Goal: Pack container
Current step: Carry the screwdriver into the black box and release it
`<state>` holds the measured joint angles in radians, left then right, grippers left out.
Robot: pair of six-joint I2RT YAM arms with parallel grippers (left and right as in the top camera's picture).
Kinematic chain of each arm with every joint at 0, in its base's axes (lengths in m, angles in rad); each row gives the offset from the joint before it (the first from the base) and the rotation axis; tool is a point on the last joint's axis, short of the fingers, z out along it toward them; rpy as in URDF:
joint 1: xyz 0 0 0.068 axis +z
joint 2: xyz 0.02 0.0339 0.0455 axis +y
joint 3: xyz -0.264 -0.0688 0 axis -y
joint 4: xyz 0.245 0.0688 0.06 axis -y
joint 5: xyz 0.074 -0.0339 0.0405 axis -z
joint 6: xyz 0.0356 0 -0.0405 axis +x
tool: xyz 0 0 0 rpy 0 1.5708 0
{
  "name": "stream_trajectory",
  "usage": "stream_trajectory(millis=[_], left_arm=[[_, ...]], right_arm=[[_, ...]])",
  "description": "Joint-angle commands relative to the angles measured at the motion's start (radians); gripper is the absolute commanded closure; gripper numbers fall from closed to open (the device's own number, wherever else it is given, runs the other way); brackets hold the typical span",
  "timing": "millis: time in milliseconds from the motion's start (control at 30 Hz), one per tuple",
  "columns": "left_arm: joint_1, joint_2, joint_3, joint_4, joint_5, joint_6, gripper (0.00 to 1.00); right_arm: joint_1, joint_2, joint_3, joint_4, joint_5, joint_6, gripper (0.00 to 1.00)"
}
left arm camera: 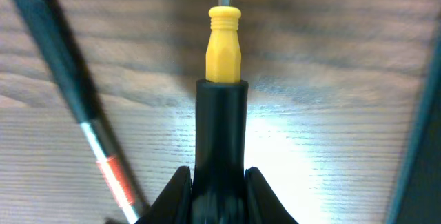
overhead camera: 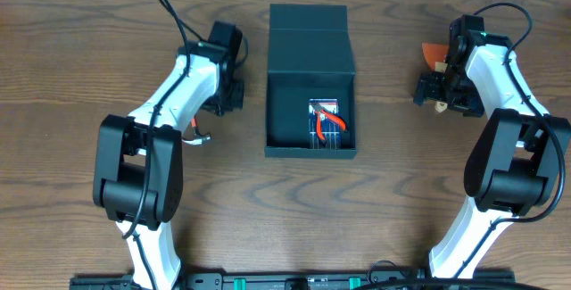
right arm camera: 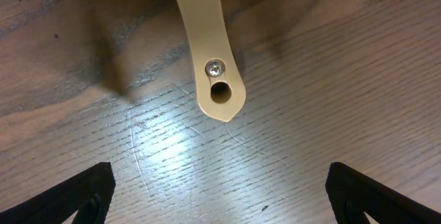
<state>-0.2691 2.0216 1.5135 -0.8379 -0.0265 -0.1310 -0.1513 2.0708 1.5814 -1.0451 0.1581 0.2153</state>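
Observation:
The container (overhead camera: 310,80), a dark box, stands open at the table's middle with its lid flap folded back. Orange-handled pliers (overhead camera: 326,119) lie inside it. My left gripper (overhead camera: 225,94) is just left of the box. In the left wrist view it (left arm camera: 219,186) is shut on a screwdriver (left arm camera: 222,72) with a black and yellow handle, shaft pointing away. My right gripper (overhead camera: 437,89) hovers right of the box. In its wrist view it (right arm camera: 220,196) stands open above bare wood, and a beige handle (right arm camera: 207,45) with a screw and hole lies ahead of the fingertips.
A thin dark tool with a red band (left arm camera: 110,172) lies left of the held screwdriver. The box wall (left arm camera: 424,134) shows at that view's right edge. A small tool (overhead camera: 197,136) lies by the left arm. An orange object (overhead camera: 435,53) sits behind the right gripper.

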Motion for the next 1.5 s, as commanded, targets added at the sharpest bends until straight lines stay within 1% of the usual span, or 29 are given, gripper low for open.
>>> stream_trajectory(millis=[0,133,233,433,667,1067,1367,1467], left_arm=[[0.004,-0.005,0.088,-0.059,-0.011,-0.006,0.91],[0.001,-0.033,0.148,-0.12,-0.007,-0.037,0.91],[-0.001,-0.079,0.175,-0.159,0.003,-0.083,0.94],[-0.01,-0.195,0.176,-0.182,0.152,-0.132,0.94],[-0.082,-0.3,0.176,-0.207,0.173,-0.19,0.94],[-0.251,-0.302,0.175,-0.225,0.172,-0.275,0.94],[-0.336,-0.293,0.167,-0.231,0.163,-0.313,0.95],[-0.352,-0.288,0.154,-0.234,0.134,-0.324,0.94]], right_arm=[[0.0,-0.004,0.002,0.002,0.01,-0.007,0.01],[0.0,-0.004,0.002,0.002,0.01,-0.007,0.01],[0.0,-0.004,0.002,0.002,0.01,-0.007,0.01],[0.0,-0.004,0.002,0.002,0.01,-0.007,0.01],[0.0,-0.004,0.002,0.002,0.01,-0.007,0.01],[0.0,-0.004,0.002,0.002,0.01,-0.007,0.01],[0.0,-0.004,0.002,0.002,0.01,-0.007,0.01],[0.0,-0.004,0.002,0.002,0.01,-0.007,0.01]])
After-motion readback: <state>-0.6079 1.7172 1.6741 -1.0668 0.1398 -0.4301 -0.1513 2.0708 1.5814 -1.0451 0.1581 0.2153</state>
